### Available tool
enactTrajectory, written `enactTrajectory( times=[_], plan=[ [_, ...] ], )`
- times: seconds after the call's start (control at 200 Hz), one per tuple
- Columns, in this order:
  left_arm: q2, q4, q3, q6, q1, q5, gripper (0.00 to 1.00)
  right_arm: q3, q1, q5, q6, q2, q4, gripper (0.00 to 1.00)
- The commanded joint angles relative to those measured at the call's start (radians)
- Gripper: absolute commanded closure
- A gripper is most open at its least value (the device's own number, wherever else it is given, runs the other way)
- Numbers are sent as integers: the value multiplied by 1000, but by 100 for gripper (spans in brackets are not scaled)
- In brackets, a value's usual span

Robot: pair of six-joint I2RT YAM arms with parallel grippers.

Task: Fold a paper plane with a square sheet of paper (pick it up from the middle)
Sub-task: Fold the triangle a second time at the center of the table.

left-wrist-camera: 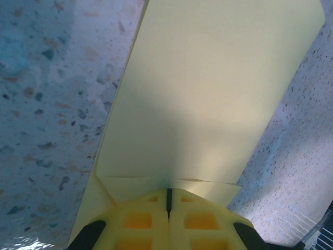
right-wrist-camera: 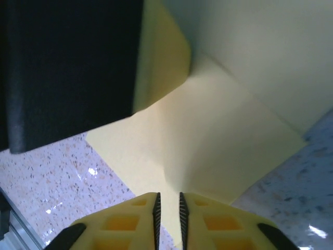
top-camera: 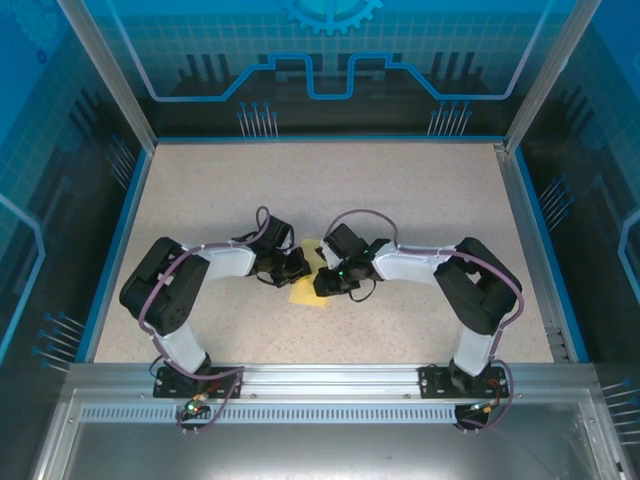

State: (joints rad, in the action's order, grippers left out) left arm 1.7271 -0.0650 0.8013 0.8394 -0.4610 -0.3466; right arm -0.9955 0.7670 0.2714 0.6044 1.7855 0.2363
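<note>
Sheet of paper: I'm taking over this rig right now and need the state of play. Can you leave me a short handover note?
Left hand: shut on the sheet of paper, pinching it at one edge.
Right hand: jaws a narrow slit apart, with a crease of the sheet running into the slit. It does not grip.
Sheet: between the two hands, over the middle of the table.
Done: the first folds are in; creases and a folded flap show.
Left: it is not a pointed dart yet, so the remaining folds are to do.
</note>
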Motion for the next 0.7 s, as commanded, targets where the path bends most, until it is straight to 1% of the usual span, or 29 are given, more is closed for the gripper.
enactTrajectory(
  times=[0.0,0.15,0.325,0.51,0.69],
  plan=[
    [17,-74,-27,-3,-1,17,91,15,-58,0,16,-61,-25,73],
    [-22,-49,-21,-6,-1,-14,84,-17,-102,37,-44,-21,11,68],
    [-40,-51,-29,-3,-1,-5,81,-49,-146,77,-90,38,24,64],
    [-49,14,-55,21,-1,-40,78,-74,-153,144,-118,81,17,64],
    [-122,58,-76,38,-1,-60,72,-74,-151,168,-130,96,21,64]
  ],
)
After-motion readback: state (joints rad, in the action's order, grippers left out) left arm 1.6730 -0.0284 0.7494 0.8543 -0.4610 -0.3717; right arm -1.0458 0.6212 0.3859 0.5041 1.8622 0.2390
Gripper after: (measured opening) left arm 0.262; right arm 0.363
